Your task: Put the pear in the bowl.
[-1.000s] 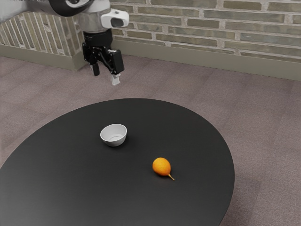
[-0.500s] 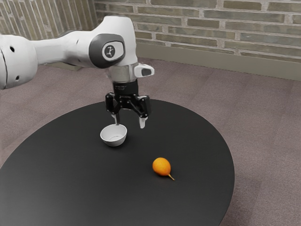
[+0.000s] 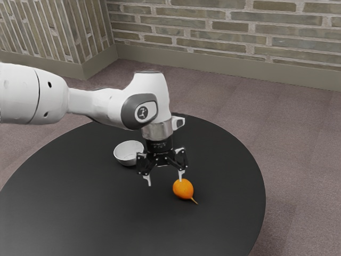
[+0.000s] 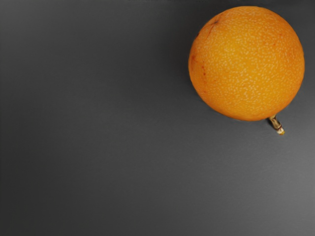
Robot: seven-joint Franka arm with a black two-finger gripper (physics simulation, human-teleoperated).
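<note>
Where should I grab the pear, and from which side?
I'd take the pear by its rounded body, from straight above, closing on opposite flanks clear of the stem. The body looks nearly round from above, while the thin stem juts out to one side.

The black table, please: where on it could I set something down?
On the exterior view's left, bare tabletop lies between bowl and rim; on its right, between pear and rim. It is crowded around the open gripper and pear.

Bowl (image 3: 128, 154) partly hidden, table (image 3: 80, 208) and arm (image 3: 18, 93) cut off
</note>
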